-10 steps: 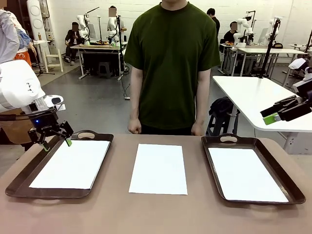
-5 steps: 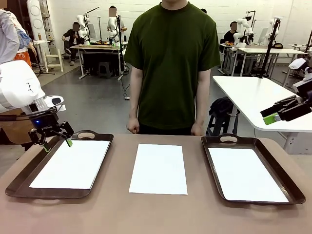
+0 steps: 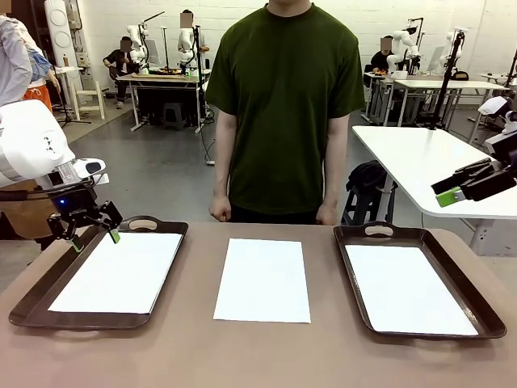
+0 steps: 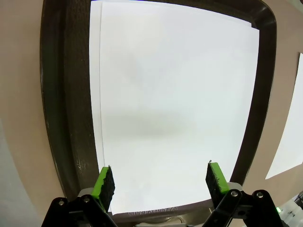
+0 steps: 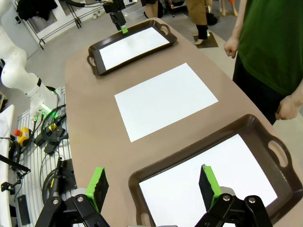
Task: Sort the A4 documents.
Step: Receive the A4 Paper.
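Note:
At least four white A4 documents are in view. One sheet [image 3: 262, 279] lies bare on the table's middle, also seen from the right wrist [image 5: 165, 100]. At least two sheets rest in the left dark brown tray [image 3: 32, 295], where the left wrist view shows a second edge under the top sheet [image 4: 175, 104]. A sheet [image 3: 408, 289] lies in the right tray [image 3: 472, 291]. My left gripper [image 3: 94, 237] hovers open over the left tray's far left corner, nothing between its fingers [image 4: 106, 187]. My right gripper [image 3: 458, 194] hangs open, high off the table's right side, above the right tray [image 5: 151, 187].
A person in a dark green shirt [image 3: 283, 105] stands at the far edge, fists [image 3: 222, 212] hanging just above the table. A white table [image 3: 428, 162] stands behind on the right. Bare tabletop lies between the trays and the middle sheet.

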Robot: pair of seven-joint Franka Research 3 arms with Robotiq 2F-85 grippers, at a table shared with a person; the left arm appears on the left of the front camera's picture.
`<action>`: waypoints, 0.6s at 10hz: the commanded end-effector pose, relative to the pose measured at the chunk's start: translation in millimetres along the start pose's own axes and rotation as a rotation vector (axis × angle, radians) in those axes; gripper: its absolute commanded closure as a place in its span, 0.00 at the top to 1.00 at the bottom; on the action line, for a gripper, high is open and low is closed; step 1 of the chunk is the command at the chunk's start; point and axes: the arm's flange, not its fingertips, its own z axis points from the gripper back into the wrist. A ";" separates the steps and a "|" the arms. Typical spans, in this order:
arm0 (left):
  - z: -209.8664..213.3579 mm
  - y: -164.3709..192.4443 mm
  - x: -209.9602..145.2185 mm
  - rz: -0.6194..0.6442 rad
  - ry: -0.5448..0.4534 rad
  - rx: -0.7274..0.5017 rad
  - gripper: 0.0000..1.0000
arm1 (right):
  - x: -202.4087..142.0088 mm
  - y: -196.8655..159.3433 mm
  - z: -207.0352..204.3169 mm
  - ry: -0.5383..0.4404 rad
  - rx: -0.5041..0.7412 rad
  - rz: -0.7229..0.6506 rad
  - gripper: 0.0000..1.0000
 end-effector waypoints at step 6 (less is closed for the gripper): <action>50.6 -46.0 -29.5 -0.179 -0.257 0.070 1.00 | 0.0 -0.2 -1.5 -0.024 0.007 0.012 1.00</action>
